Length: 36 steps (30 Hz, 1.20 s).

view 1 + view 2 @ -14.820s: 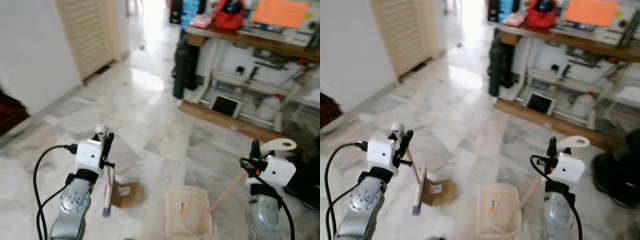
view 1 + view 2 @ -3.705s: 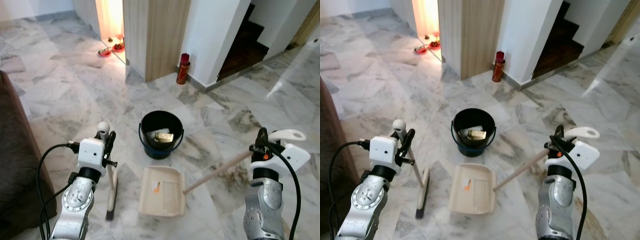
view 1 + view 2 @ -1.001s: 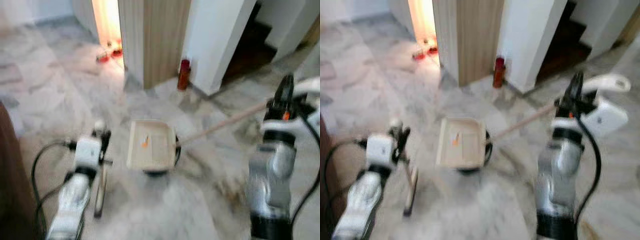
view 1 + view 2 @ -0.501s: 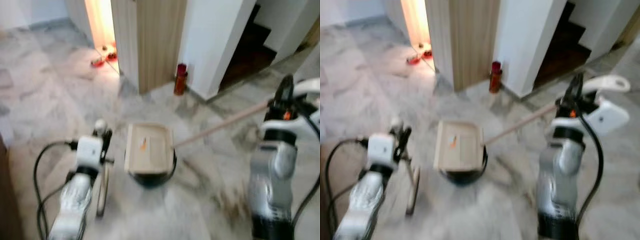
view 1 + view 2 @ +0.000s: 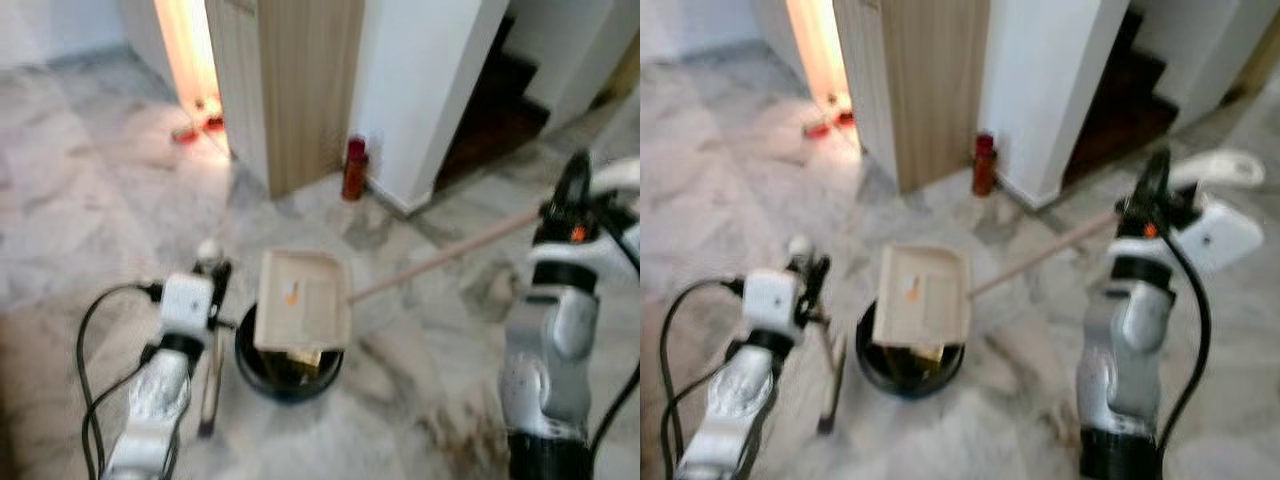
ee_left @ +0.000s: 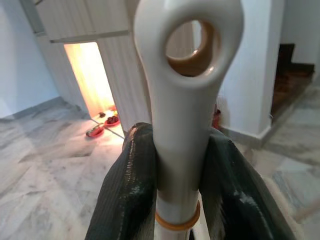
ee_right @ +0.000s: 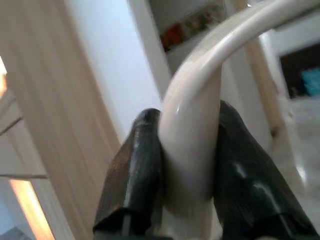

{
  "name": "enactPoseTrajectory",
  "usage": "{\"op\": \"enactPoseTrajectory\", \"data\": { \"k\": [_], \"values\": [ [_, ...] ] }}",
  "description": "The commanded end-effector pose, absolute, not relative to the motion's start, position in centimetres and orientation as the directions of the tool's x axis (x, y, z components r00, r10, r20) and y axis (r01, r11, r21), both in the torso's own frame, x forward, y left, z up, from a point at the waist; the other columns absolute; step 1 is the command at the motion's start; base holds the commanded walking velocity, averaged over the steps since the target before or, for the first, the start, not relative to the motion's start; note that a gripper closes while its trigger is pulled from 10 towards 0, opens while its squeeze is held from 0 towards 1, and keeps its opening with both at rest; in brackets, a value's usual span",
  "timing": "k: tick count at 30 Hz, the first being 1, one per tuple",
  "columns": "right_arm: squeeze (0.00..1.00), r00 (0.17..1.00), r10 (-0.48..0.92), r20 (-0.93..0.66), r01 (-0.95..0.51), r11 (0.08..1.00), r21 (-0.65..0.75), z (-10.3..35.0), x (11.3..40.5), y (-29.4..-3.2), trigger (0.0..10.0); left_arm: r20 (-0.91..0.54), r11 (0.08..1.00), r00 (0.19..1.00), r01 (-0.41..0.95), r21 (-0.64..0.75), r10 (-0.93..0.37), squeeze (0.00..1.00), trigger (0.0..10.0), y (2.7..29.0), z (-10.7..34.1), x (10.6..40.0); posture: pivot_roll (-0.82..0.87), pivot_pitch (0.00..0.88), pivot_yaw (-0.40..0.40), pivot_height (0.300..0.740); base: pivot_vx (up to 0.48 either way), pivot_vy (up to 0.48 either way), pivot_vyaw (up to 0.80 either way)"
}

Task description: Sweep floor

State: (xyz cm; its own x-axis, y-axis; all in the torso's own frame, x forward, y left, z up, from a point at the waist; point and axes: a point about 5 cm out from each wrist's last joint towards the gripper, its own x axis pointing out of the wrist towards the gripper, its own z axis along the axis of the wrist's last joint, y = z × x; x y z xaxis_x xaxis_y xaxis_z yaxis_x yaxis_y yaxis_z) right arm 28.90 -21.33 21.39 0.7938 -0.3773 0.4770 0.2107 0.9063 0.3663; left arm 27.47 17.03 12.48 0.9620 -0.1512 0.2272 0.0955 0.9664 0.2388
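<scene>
Fingers [image 6: 127,190] of the left gripper [image 6: 180,195] pinch the white looped top of the broom handle [image 6: 185,100], and the broom [image 5: 210,385] stands upright on the marble floor [image 5: 90,220] just left of the black bucket [image 5: 285,375]. Black fingers [image 7: 135,175] of the right gripper [image 7: 187,170] clamp the curved pale end of the dustpan handle [image 5: 440,258]. At its far end the cream dustpan [image 5: 300,300] hangs tilted over the bucket, with an orange sticker on it. Beyond, a red bottle [image 5: 353,168] stands by the wooden panel [image 5: 300,80].
</scene>
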Motion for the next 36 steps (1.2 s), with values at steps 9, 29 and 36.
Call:
{"op": "enactPoseTrajectory", "data": {
  "k": [9,29,36],
  "values": [
    [0.0,0.758,-0.373,0.535,0.16,0.902,0.402,23.0,28.6,-20.8,10.0,0.27,0.963,0.95,0.084,0.255,-0.154,0.0,10.0,17.2,13.5,27.6,0.18,0.085,-0.078,0.74,0.347,0.0,0.0],
    [0.0,0.773,-0.307,0.556,0.081,0.916,0.394,23.6,28.8,-19.6,10.0,0.291,0.966,0.945,0.078,0.245,-0.15,0.0,10.0,17.2,13.9,27.7,0.18,0.101,-0.078,0.74,0.187,0.0,0.0],
    [0.0,0.77,-0.126,0.625,-0.082,0.953,0.293,24.6,28.5,-17.0,10.0,0.291,0.966,0.944,0.082,0.245,-0.154,0.0,10.0,17.2,13.9,27.8,0.18,0.108,-0.076,0.74,0.0,0.0,0.0]
  ]
}}
